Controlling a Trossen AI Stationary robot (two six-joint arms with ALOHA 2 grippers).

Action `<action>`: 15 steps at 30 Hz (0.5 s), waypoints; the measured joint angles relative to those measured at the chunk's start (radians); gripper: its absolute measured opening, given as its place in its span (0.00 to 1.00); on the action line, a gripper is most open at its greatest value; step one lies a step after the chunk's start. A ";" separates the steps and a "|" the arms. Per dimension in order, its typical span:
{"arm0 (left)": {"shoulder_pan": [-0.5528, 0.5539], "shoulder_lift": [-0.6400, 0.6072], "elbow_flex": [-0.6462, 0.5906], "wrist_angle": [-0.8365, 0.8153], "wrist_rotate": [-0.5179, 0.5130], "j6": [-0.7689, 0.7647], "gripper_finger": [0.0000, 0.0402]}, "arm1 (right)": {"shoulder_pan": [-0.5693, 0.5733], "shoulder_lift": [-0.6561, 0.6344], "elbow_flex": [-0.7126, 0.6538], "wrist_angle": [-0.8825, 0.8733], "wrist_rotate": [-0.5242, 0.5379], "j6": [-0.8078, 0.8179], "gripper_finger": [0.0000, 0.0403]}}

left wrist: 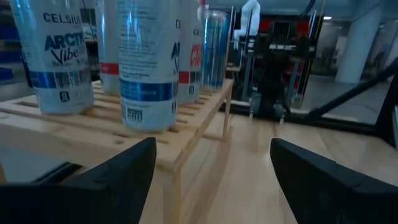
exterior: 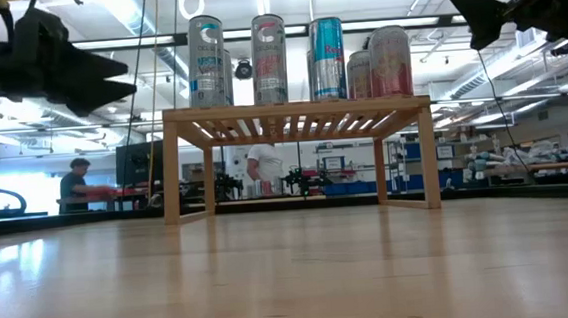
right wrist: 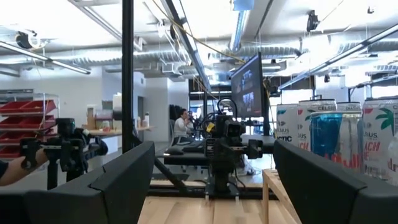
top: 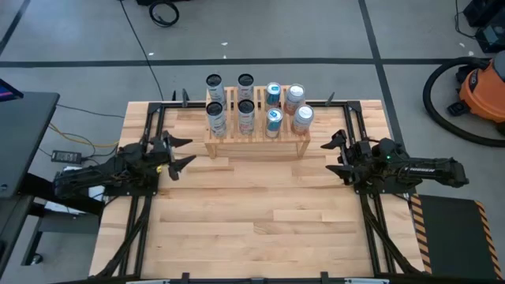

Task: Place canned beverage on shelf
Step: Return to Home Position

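Note:
The light wooden shelf [top: 256, 143] stands at the table's far middle on its side panels. Several canned beverages [top: 246, 110] stand upright on their bases on its slatted top [exterior: 296, 110], in two rows. My left gripper [top: 189, 151] hovers open and empty to the left of the shelf, pointing level toward it; its wrist view shows the nearest cans [left wrist: 146, 62]. To the right of the shelf, my right gripper [top: 327, 155] is also open with nothing between its fingers. It is raised off the table and tipped slightly upward, with the cans [right wrist: 336, 140] off to one side.
Black frame rails [top: 150, 134] run along the table's left and right sides behind both arms. Bare tabletop [top: 260, 213] lies between the shelf and the near edge. An orange vacuum [top: 481, 87] stands on the floor at far right. People [exterior: 264, 165] show in the room behind.

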 joint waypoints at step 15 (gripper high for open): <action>-0.135 0.003 0.000 0.018 0.001 0.000 0.79 | 0.046 -0.124 0.000 -0.001 0.000 0.000 0.84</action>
